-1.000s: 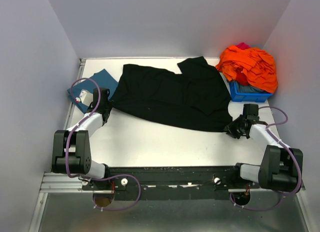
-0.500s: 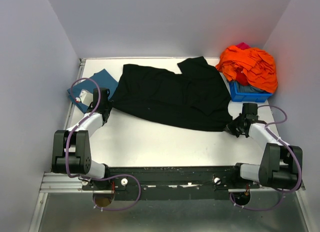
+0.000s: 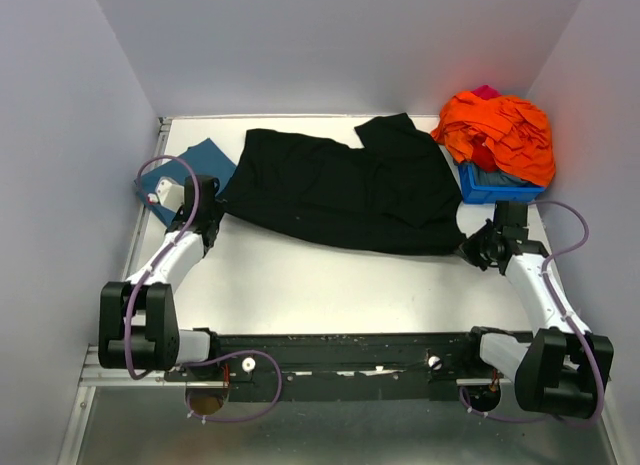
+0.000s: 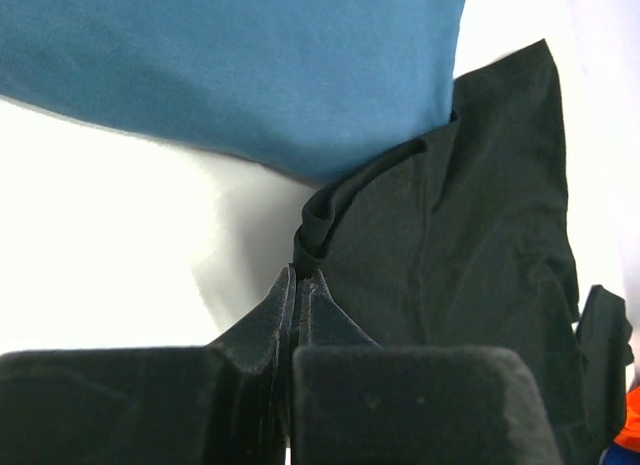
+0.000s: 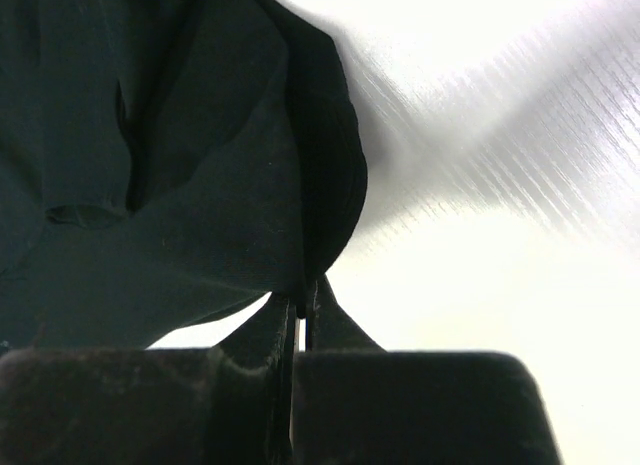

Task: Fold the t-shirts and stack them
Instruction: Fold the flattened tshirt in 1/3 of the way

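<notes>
The black t-shirt (image 3: 340,190) lies spread across the back half of the table, no print showing. My left gripper (image 3: 212,213) is shut on its near-left corner, seen as a folded black edge (image 4: 310,230) between the fingertips. My right gripper (image 3: 472,251) is shut on its near-right corner (image 5: 320,185). The teal-blue t-shirt (image 3: 195,170) lies folded at the far left, beside the black one, and fills the top of the left wrist view (image 4: 240,75).
A small blue bin (image 3: 495,188) stands at the back right, heaped with orange cloth (image 3: 500,130). Grey walls close in the table on three sides. White tabletop (image 3: 320,285) lies between the shirt and the arm bases.
Both arms have stretched away from their bases. The right gripper moved a little right and back with its corner, and the shirt's near edge is drawn straighter and further back.
</notes>
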{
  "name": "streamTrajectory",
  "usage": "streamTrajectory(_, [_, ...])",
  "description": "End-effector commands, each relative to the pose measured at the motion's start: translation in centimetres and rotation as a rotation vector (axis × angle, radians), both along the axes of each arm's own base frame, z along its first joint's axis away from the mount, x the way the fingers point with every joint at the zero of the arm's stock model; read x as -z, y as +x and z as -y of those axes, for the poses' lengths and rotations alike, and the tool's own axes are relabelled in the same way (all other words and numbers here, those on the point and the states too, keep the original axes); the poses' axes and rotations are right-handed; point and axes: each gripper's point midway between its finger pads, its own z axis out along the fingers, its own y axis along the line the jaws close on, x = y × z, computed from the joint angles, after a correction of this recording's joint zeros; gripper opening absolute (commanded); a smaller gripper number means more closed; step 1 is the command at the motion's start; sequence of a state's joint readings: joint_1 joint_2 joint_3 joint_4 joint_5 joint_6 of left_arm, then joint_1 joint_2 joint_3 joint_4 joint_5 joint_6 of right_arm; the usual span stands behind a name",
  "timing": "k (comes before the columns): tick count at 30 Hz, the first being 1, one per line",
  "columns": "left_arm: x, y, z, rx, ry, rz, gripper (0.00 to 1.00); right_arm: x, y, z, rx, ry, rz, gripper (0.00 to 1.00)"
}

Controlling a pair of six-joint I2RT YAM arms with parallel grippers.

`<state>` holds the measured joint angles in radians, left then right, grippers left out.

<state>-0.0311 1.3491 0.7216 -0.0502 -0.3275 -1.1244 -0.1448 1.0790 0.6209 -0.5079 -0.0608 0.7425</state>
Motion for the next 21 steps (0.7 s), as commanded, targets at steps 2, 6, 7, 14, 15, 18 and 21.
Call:
streamTrajectory(2, [-2.7, -1.2, -0.8, -0.051, 0.073, 0.023, 0.0, -1.0, -1.2, -0.2, -0.026, -0.003, -0.051, 0.01])
streamTrajectory(6, [-3.9, -1.6, -1.3, -0.078, 0.09, 0.029, 0.0, -3.6, -0.5, -0.5, -0.028, 0.012, -0.001, 0.01])
streamTrajectory(7, [-4.4, -1.5, -1.5, -0.087, 0.096, 0.03, 0.0, -4.6, -0.1, -0.5, -0.03, 0.008, 0.019, 0.01])
streamTrajectory(14, [-7.7, -0.9, -1.7, -0.107, 0.092, 0.051, 0.0, -9.4, 0.7, 0.6, 0.004, -0.041, 0.063, 0.01])
streamTrajectory(15, [-7.3, -1.1, -1.6, -0.103, 0.088, 0.045, 0.0, -8.6, 0.3, 0.5, 0.007, -0.031, 0.041, 0.01])
streamTrajectory(18, [-4.4, -2.2, -1.5, -0.102, 0.078, -0.01, 0.0, -4.3, -2.2, -0.1, 0.036, 0.008, -0.081, 0.01])
streamTrajectory(21, [-0.7, -3.9, -1.6, -0.11, 0.077, -0.088, 0.0, -0.5, -4.6, -0.2, 0.087, 0.027, -0.184, 0.01])
